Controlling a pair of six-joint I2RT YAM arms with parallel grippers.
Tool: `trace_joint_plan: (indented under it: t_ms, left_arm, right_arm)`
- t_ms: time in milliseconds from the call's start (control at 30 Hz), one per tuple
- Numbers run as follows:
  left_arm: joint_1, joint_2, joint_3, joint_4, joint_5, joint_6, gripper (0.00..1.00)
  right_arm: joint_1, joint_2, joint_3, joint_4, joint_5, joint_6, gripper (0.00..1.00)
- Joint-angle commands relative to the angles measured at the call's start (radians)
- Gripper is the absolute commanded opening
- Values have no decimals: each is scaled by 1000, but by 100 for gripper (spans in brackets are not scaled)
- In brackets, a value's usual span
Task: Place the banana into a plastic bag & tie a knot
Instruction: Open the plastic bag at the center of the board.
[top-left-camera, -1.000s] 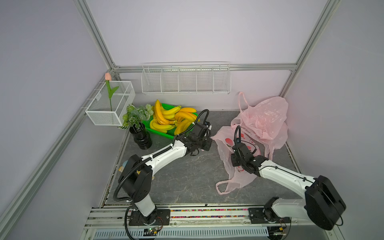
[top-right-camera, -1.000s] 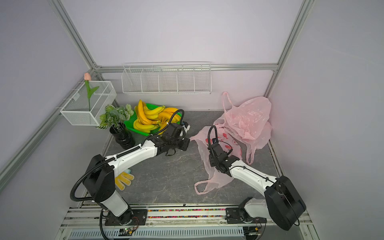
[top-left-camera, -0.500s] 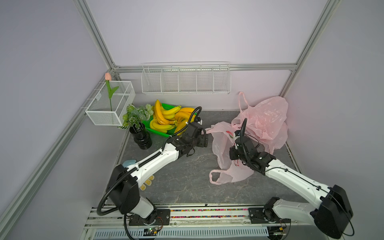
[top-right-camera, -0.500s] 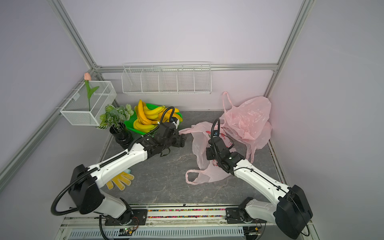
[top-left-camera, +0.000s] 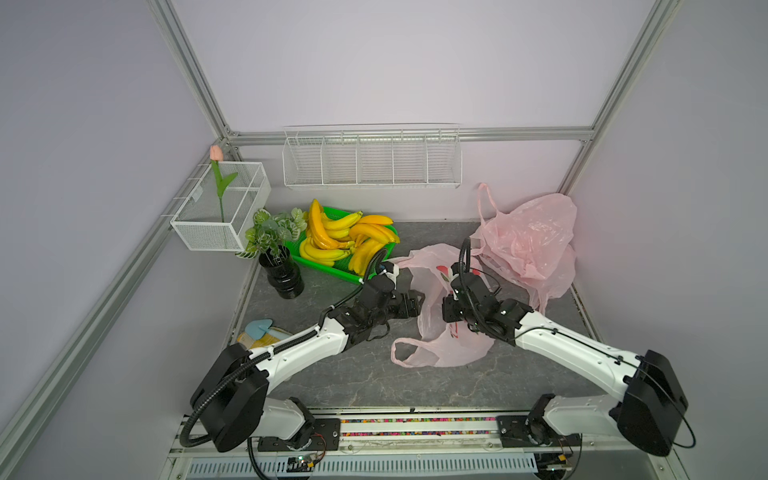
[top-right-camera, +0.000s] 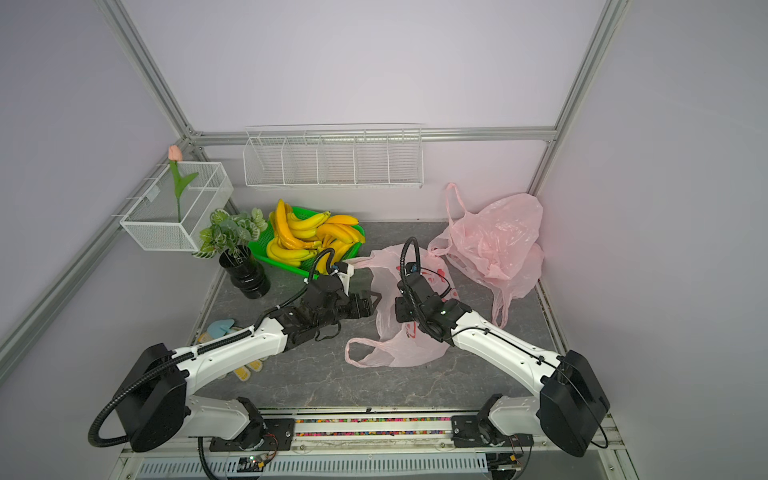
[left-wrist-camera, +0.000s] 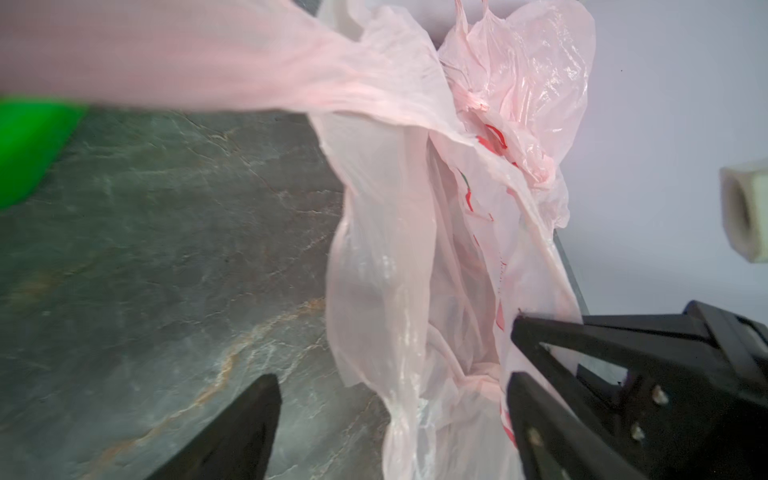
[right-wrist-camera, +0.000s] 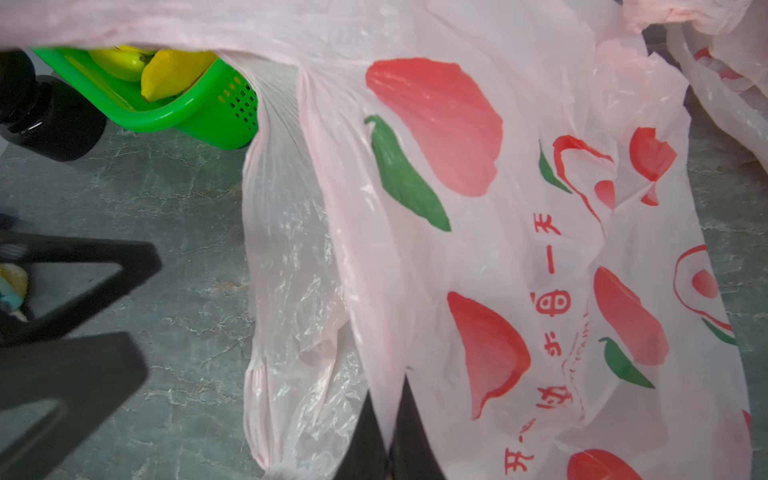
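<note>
Moved: the left gripper, which was at the rim of the plastic bag a second ago, has pulled back toward 6 o'clock. Its jaws now stand wide apart and hold nothing, just off the bag's 9 o'clock side.
Bag shift: the bag has slid toward 9 o'clock over the last second. It now stands partly lifted at the middle of the table, with one handle loop lying flat at its 7 o'clock.
Right gripper: the right gripper comes in from 3 o'clock, its fingers pressed together on a fold of the bag's film.
Bananas: the bananas lie heaped in the green basket at 11 o'clock of the table, outside the bag.
In the way: a stretched flap of the bag runs toward 10 o'clock up to the left wrist, between the left gripper and the basket. It blurs across the left wrist view.
Around: spare pink bags are piled in the 1 o'clock corner. A potted plant stands at 10 o'clock, just beside the basket. A wire bin holding a tulip hangs on the 9 o'clock wall, and a wire shelf hangs at 12 o'clock. A trowel and gloves lie at 8 o'clock.
</note>
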Motion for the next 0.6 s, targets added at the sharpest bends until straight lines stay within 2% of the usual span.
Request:
trace_joint_plan:
  t_ms: [0, 167, 300, 367, 567]
  left_arm:
    - [-6, 69, 8, 114, 87, -52, 78]
    - [-5, 196, 44, 152, 135, -70, 62]
    - [-5, 243, 70, 131, 124, -71, 50]
    - [-5, 242, 74, 99, 97, -66, 51]
    - [-7, 168, 6, 53, -12, -71, 74]
  right_arm:
    - [8, -10, 9, 34, -21, 37, 6]
    - [8, -61, -14, 50, -20, 52, 7]
    - [9, -99, -30, 34, 11, 56, 7]
    - [8, -118, -35, 31, 25, 56, 6]
    - [9, -137, -62, 27, 37, 56, 6]
